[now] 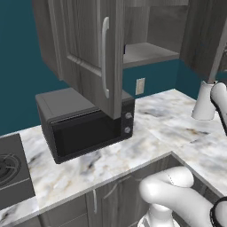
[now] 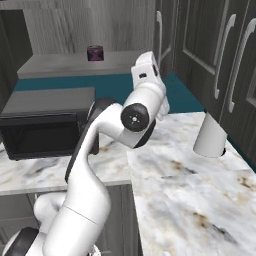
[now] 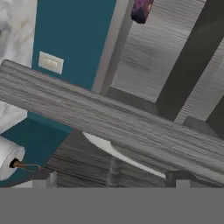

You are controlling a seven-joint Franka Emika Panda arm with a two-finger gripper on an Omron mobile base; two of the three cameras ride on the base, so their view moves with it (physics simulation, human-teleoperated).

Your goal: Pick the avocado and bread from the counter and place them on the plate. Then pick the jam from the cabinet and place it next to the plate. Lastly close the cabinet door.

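Our hand [image 3: 114,180] is empty, its fingers wide apart, just off the edge of the cabinet door [image 3: 109,118]; the door's pale handle [image 3: 122,156] shows just beyond that edge. Beyond that edge the jam [image 3: 141,9] stands upright on the cabinet shelf [image 2: 65,62]. It is a small, dark purple jar, and we judge it reachable only past the door.
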